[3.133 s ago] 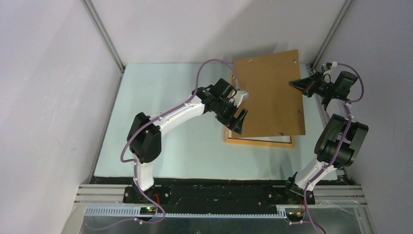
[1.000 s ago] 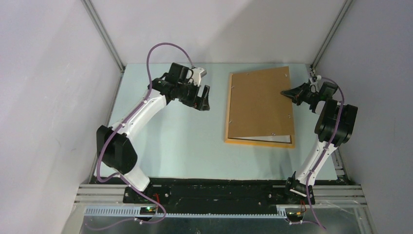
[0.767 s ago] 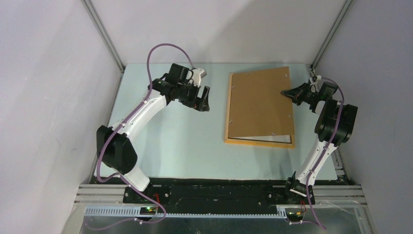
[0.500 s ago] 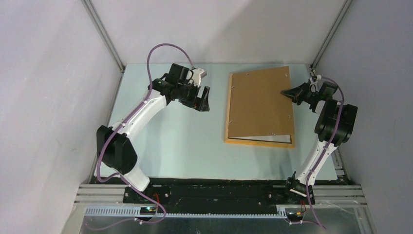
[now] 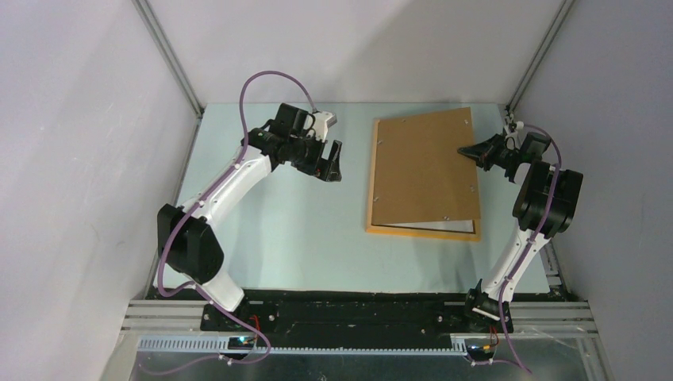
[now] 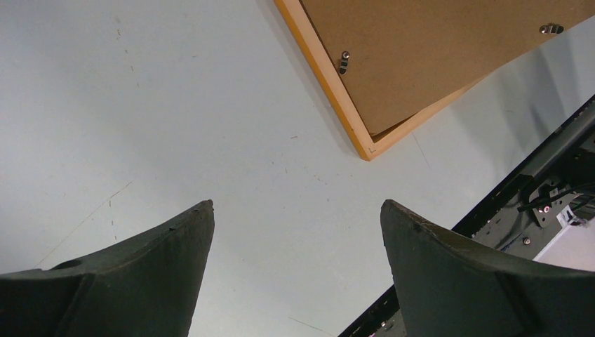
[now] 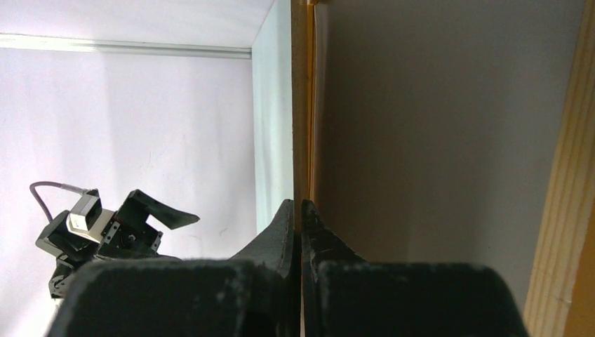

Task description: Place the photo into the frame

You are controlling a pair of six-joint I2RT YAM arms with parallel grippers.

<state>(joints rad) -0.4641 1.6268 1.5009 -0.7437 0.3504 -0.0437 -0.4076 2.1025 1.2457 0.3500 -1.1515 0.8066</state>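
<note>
Nearest on the table (image 5: 278,230), the near rail of the frame (image 5: 424,236) is seen, right of centre. The frame is laid flat with its back up and its long axis running near to far. Just beyond that rail a thin white strip of the photo (image 5: 435,226) is exposed inside the frame. Only this strip shows, so the way the picture side faces cannot be told; its long axis is judged to follow the frame's.

Over both, the backing board (image 5: 424,167) is laid, turned a little out of line with the frame. Its near edge is not seated and its far right corner overhangs. The placing of the photo is judged largely done. The board is yet to be squared and pressed in, and the small metal clips (image 6: 344,62) on the board are yet to be turned.

Farther back, the right gripper (image 5: 468,150) is held at the board's right edge. Its jaws are closed, and in the right wrist view the thin edge appears to be pinched between them.

The left gripper (image 5: 332,163) is held well apart to the left of the frame. Its jaws are spread wide over bare table and nothing is held in them.
</note>
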